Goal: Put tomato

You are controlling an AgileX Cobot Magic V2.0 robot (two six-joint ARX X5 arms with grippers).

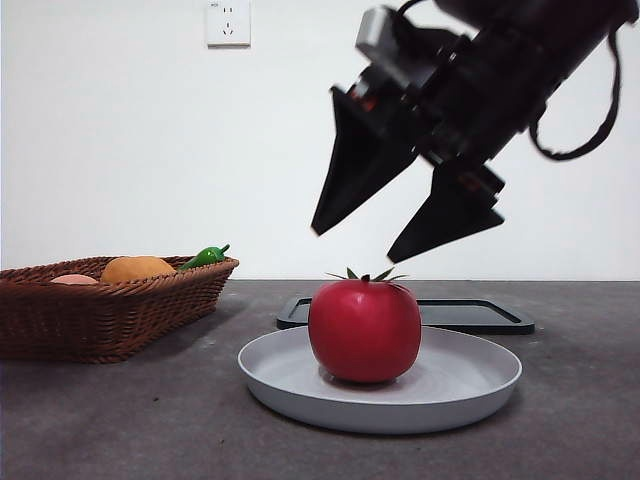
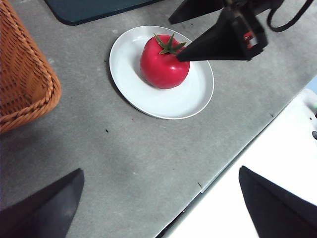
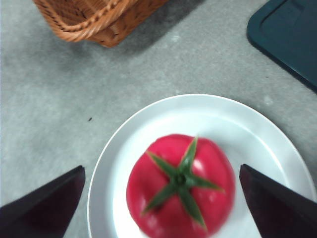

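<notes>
The tomato, glossy, round and deep red with a spiky green calyx, sits upright at the centre of a smooth, shallow white plate on the matte grey, speckled tabletop. The right tool hangs just above it, black wedge-shaped jaws apart and clear of the fruit; the left tool, jaws also apart, holds nothing. A woven wicker basket stands at 9 o'clock of the plate, a flat dark tray behind it at 12.

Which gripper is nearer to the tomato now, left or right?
Right. The right gripper hovers open just above the tomato on the white plate; the left gripper waits farther off.
</notes>
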